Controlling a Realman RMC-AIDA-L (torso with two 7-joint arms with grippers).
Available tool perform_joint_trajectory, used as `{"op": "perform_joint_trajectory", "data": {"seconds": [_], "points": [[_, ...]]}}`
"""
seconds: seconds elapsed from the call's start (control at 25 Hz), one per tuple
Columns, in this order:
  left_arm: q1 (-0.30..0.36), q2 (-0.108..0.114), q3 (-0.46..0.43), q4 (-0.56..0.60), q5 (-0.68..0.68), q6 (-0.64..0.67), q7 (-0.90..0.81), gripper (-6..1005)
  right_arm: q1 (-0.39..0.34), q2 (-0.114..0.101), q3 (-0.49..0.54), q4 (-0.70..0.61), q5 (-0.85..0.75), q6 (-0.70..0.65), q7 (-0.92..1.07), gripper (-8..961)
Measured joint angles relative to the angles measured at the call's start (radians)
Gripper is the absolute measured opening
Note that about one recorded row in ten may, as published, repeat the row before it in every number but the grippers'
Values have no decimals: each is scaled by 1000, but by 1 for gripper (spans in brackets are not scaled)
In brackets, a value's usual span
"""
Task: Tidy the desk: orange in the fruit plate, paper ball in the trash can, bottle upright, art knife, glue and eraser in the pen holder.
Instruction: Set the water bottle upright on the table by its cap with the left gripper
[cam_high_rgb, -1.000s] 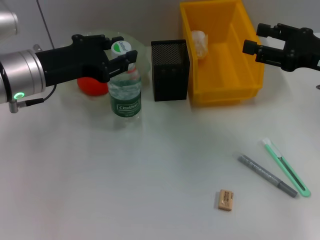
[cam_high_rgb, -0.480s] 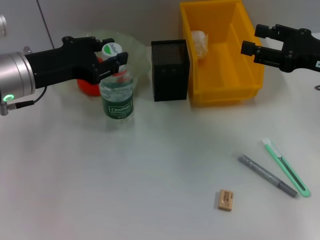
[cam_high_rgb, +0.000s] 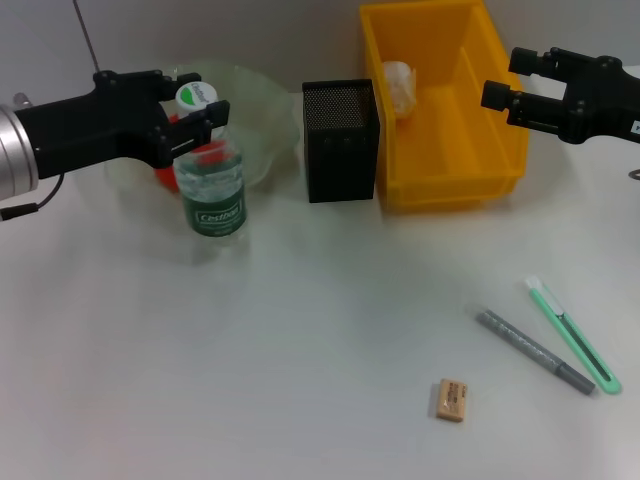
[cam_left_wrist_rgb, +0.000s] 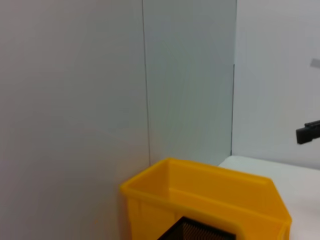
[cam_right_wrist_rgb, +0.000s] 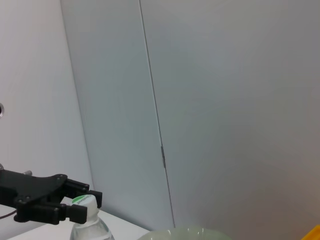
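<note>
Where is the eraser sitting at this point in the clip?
In the head view the eraser lies flat on the table's near right part, just left of the grey pen and the green art knife, with neither gripper nearby.

Lighting is even, diffuse, fairly bright, seemingly from overhead. Shadows on the white desk (cam_high_rgb: 300, 380) are soft and faint: a weak smudge under the bottle (cam_high_rgb: 210, 180), darker patch beside the pen holder (cam_high_rgb: 340, 140). No hard glare; slight sheen on the trash can (cam_high_rgb: 450, 110) walls. Head view is reasonably sharp, slightly soft overall. Both wrist views are soft, mostly flat grey wall, low contrast.
</note>
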Motion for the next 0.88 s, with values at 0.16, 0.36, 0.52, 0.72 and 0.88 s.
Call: {"op": "perform_joint_trajectory", "data": {"seconds": [0.16, 0.36, 0.52, 0.72, 0.88], "points": [[0, -5, -8, 4, 21, 1, -7, 429, 0, 0, 0, -2, 0, 0, 0, 704], [-1, -17, -36, 6, 65, 12, -14, 429, 0, 1, 0, -2, 0, 0, 0, 704], [2, -15, -39, 6, 67, 15, -21, 430, 0, 1, 0, -2, 0, 0, 0, 704], [6, -8, -46, 6, 67, 33, -27, 430, 0, 1, 0, 0, 0, 0, 0, 704], [21, -5, -114, 8, 68, 107, -28, 429, 0, -1, 0, 2, 0, 0, -1, 704]]}}
